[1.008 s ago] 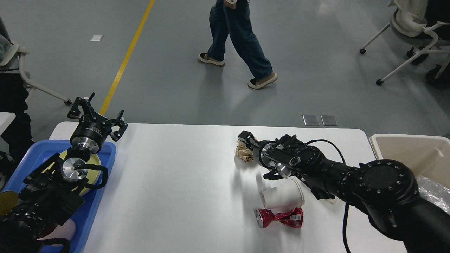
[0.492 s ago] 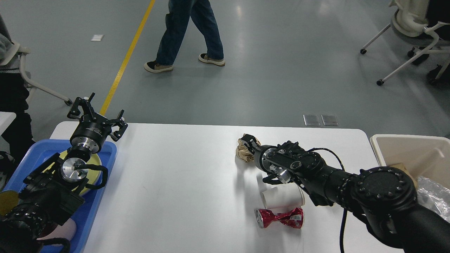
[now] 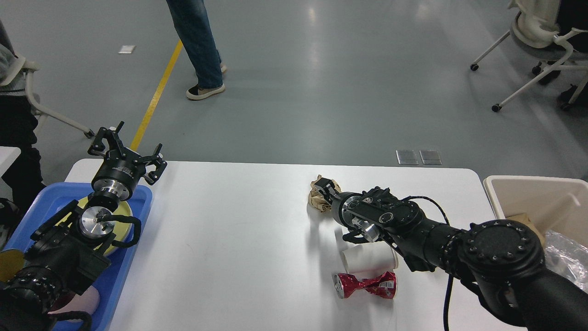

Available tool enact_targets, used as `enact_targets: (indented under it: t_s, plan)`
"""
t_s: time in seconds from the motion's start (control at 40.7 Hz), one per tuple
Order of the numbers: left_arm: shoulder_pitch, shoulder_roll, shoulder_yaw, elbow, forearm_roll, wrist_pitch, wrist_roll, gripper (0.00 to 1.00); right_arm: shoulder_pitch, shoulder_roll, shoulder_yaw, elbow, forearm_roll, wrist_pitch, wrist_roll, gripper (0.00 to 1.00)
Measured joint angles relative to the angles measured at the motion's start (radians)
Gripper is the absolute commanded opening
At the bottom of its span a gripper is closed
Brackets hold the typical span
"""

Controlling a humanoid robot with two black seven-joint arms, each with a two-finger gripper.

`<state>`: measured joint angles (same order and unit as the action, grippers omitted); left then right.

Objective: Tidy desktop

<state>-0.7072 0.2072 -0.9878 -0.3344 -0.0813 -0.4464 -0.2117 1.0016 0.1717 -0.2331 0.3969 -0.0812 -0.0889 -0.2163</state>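
The desk (image 3: 239,239) carries a crumpled brown paper wad (image 3: 317,198), a white cup (image 3: 370,258) and a crushed red can (image 3: 366,285). The right pincer (image 3: 325,189) clamps the wad; the left pincer (image 3: 126,149) gapes wide above the blue tray (image 3: 138,193).

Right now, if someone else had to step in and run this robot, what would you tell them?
Right gripper: fingers at the crumpled brown paper on the desktop; grip unclear.
Left gripper: open, empty, above the blue tray.
Done: some trash lies in the beige bin.
Left: brown paper, tipped white paper cup, crushed red can remain on the desktop.
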Motion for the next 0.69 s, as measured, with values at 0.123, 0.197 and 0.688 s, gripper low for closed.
enact_targets:
  t_s: [0.123,0.197,0.688]
  plan:
    - [0.000,0.000,0.000,0.000,0.000,0.000,0.000,0.98,0.000,0.000,-0.001,0.000,0.000,0.000,0.000,0.97]
    - [0.000,0.000,0.000,0.000,0.000,0.000,0.000,0.98,0.000,0.000,-0.001,0.000,0.000,0.000,0.000,0.97]
    - [0.000,0.000,-0.001,0.000,0.000,0.000,0.000,0.98,-0.001,0.000,-0.001,0.000,0.000,0.000,0.000,0.95]
